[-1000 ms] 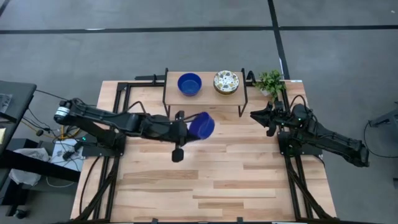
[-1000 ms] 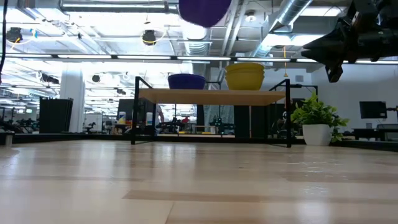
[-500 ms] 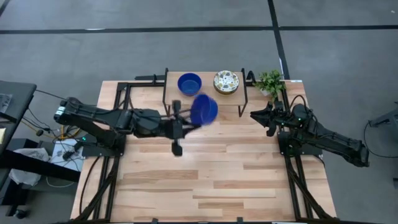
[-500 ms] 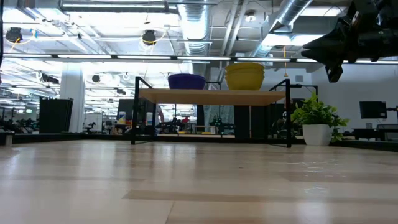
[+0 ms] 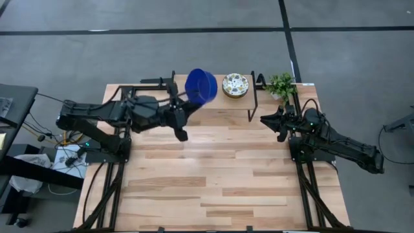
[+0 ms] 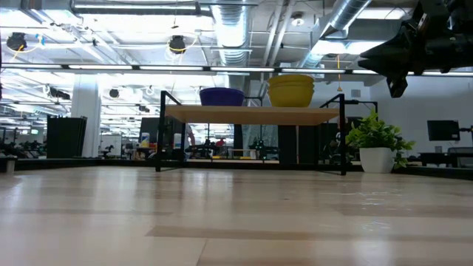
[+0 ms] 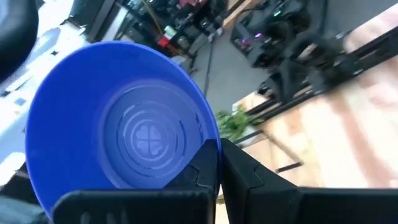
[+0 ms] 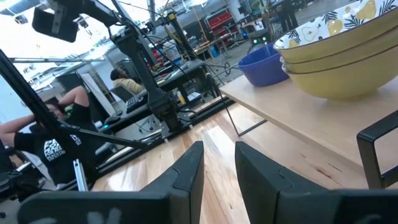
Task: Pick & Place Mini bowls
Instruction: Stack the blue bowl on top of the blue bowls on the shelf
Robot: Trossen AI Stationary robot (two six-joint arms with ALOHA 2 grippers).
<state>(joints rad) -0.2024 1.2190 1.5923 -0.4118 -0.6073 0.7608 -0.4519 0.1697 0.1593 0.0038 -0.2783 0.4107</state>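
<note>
The left end effector (image 5: pixel 189 103) is clamped on the rim of a blue bowl (image 5: pixel 201 85), holding it tilted above the shelf's (image 5: pixel 213 102) left end. The left wrist view shows the bowl (image 7: pixel 118 149) is empty, with a flower mark at its bottom. On the shelf the low view shows another blue bowl (image 6: pixel 222 97), hidden from above, beside stacked patterned bowls (image 5: pixel 235 85). The right end effector (image 5: pixel 270 120) waits near a plant (image 5: pixel 282 85), fingers slightly apart. The table (image 5: pixel 220 175) is light wood planks; the room behind is a workshop with people (image 8: pixel 53 146).

Grey floor (image 5: pixel 194 52); exposed ducts (image 6: pixel 347 18) under bright ceiling lights.
</note>
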